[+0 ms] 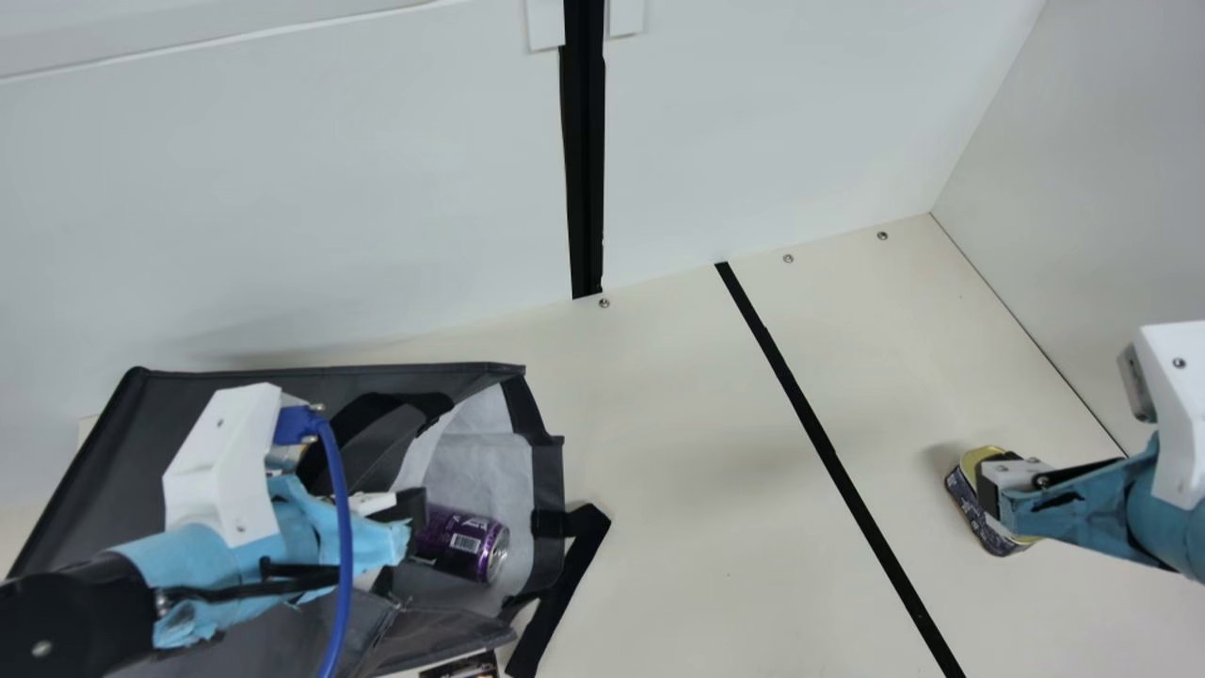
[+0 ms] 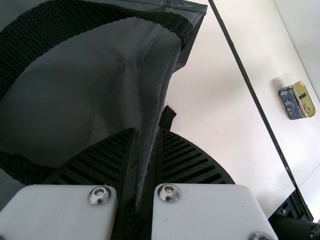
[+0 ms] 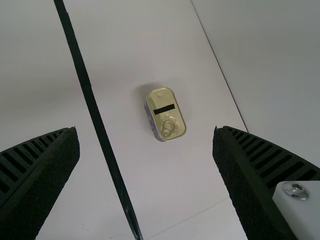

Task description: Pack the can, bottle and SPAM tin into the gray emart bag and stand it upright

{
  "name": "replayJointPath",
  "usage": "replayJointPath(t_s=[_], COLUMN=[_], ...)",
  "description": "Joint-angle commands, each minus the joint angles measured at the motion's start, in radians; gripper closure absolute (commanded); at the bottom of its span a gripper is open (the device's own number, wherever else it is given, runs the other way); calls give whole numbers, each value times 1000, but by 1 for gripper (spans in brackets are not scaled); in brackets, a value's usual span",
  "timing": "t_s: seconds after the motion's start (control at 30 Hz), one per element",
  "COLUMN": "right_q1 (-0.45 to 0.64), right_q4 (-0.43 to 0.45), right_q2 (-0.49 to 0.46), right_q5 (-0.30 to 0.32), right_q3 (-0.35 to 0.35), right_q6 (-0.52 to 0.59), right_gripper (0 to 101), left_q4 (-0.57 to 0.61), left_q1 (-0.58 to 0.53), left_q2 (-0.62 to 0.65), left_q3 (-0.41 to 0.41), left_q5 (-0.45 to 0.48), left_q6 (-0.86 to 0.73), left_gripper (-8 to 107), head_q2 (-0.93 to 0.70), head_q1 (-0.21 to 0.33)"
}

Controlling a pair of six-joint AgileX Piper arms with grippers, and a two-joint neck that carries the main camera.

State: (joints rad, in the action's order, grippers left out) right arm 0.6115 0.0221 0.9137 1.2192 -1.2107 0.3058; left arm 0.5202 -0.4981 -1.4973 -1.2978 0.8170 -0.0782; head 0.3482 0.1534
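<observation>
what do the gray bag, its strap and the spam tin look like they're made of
Bag: dull, probably coated fabric or plastic sheet, given stitched seams and soft folds. Strap: matte black webbing, from its coarse weave. SPAM tin: likely metal, with a shiny gold-toned lid and pull ring.

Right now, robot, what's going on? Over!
Left gripper: jaws shut on gray bag. Right gripper: jaws open, facing tin on table. Purple can in bag. Loose strap outside bag might snag.
</observation>
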Motion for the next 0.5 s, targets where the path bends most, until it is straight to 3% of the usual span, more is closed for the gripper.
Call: replayJointPath(t_s=[0.0,0.47], right_q1=[12,35], right_q4=[-5,-28], right_q2=[-3,-20], right_q5=[1,1], right_q3=[2,17], right_q6=[6,16], right_gripper=[6,6], left_q4=[0,0], left_q1=[0,0], left_q2=[0,0], left_q3=[0,0], left_q5=[0,0], left_q6=[0,0], left_gripper=[107,107], head_q2=[1,1], head_q1=[21,21])
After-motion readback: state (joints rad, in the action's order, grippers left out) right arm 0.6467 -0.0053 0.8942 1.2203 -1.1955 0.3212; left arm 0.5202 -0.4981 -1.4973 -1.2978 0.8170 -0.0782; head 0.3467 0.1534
